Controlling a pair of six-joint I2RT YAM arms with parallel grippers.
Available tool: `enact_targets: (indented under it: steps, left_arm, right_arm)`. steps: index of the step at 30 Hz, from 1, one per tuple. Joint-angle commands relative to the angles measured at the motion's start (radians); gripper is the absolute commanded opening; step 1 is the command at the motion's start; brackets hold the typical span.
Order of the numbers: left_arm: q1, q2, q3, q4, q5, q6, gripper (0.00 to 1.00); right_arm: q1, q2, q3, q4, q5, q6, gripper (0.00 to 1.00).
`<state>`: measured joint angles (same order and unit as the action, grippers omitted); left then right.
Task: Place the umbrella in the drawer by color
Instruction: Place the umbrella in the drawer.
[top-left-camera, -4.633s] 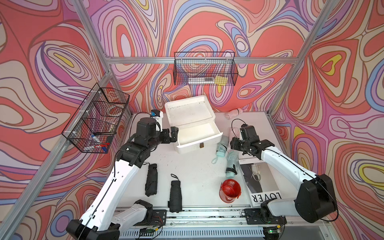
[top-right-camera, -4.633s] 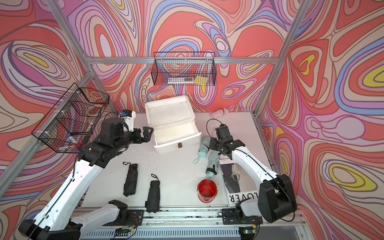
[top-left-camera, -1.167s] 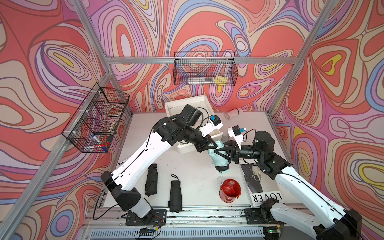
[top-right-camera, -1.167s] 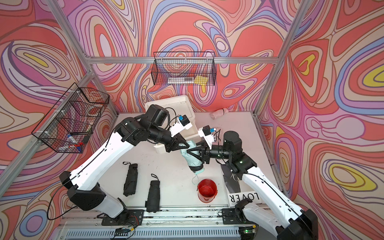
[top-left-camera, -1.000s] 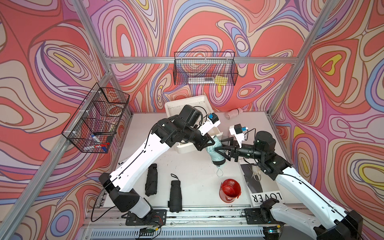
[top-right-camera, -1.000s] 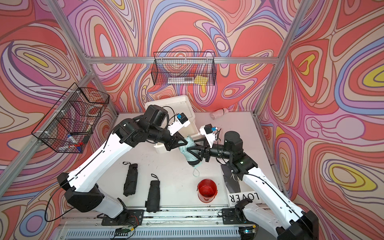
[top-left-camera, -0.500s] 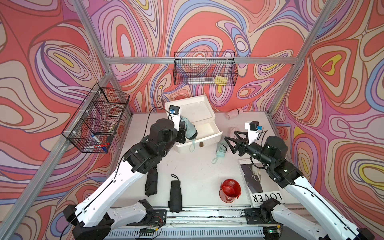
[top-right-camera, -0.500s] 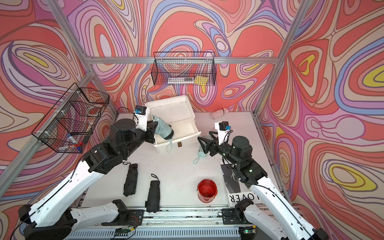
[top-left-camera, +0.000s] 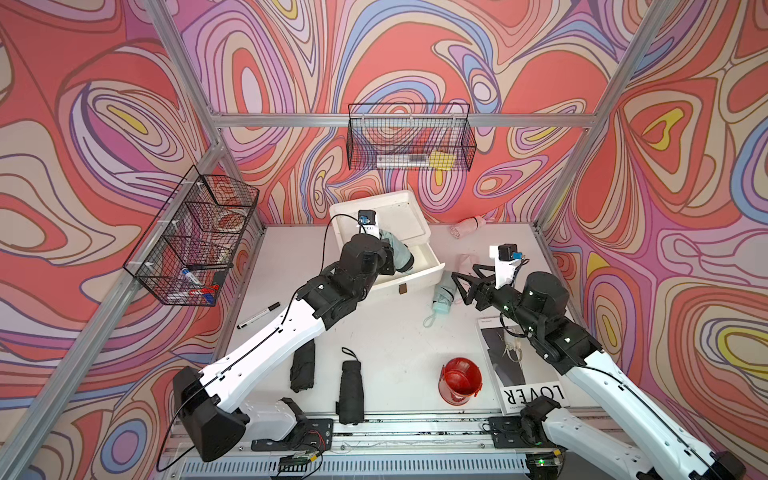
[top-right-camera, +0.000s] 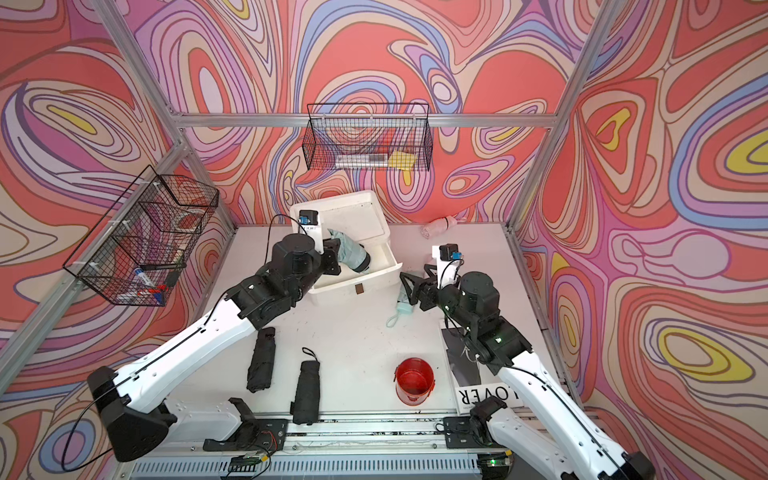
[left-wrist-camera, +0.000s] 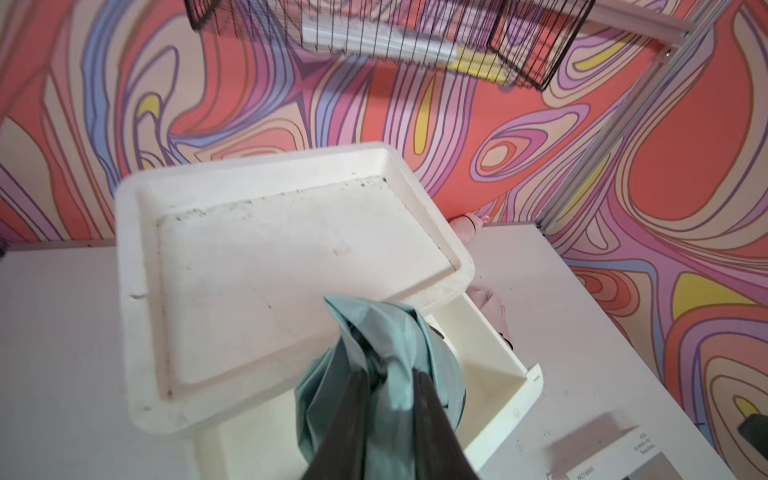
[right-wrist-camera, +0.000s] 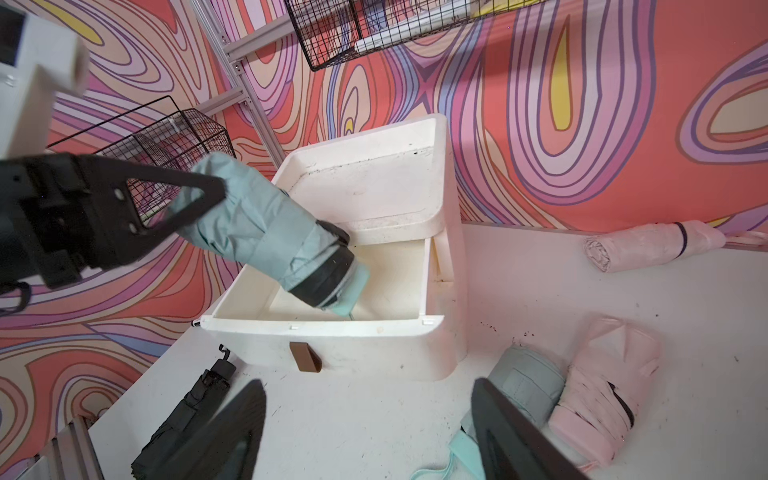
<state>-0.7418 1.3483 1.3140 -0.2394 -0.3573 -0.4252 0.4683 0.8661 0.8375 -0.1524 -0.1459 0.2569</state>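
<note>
teal umbrella (top-left-camera: 398, 261) tilts handle-down into open white drawer (top-left-camera: 422, 277), far centre, clamped tight by left gripper (left-wrist-camera: 390, 376). right gripper (right-wrist-camera: 370, 419) spread wide, empty, hovers near second teal umbrella (top-left-camera: 444, 293) lying just right of drawer.

Robot lab cell, aluminium frame (top-left-camera: 407, 120), patterned walls (top-left-camera: 83, 124)

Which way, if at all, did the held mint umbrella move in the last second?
Yes. The mint umbrella, held by the left tool, moved from off the front corner of the drawer to above its opening, dipping in.
</note>
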Motion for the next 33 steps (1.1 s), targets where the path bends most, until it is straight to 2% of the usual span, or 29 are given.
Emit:
enact_targets:
  steps: [1,6,10,14,18,20,24,27,30,33]
  left_arm:
    - [0.001,0.048,-0.022,0.107,0.089,-0.127,0.0]
    - [0.001,0.078,-0.081,0.171,0.156,-0.211,0.01]
    - [0.001,0.073,-0.096,0.147,0.184,-0.234,0.41]
    - [0.001,0.011,-0.114,0.098,0.162,-0.223,0.63]
    - [0.001,-0.087,-0.121,0.029,0.104,-0.167,0.91]
    - [0.002,-0.129,-0.098,-0.035,0.074,-0.119,0.99]
    - [0.002,-0.22,-0.048,-0.176,0.025,0.007,0.99]
    - [0.002,-0.288,-0.054,-0.208,0.027,0.157,0.99]
    - [0.002,-0.351,-0.092,-0.236,-0.017,0.256,0.99]
    - [0.002,-0.43,-0.199,-0.191,-0.076,0.294,0.99]
  right_arm:
    - [0.004,0.016,-0.008,-0.021,0.023,0.013,0.8]
    - [0.004,0.046,-0.004,-0.029,0.042,0.027,0.81]
    - [0.005,0.111,-0.009,-0.042,0.1,0.081,0.82]
    - [0.004,0.206,0.002,-0.09,0.161,0.138,0.82]
    - [0.004,0.279,-0.003,-0.092,0.183,0.183,0.83]
    - [0.004,0.303,-0.007,-0.09,0.201,0.202,0.83]
    - [0.003,0.345,-0.025,-0.071,0.233,0.24,0.83]
    - [0.003,0.386,-0.036,-0.049,0.251,0.279,0.81]
    - [0.002,0.432,-0.056,-0.005,0.261,0.326,0.81]
    - [-0.008,0.503,-0.058,0.034,0.244,0.36,0.8]
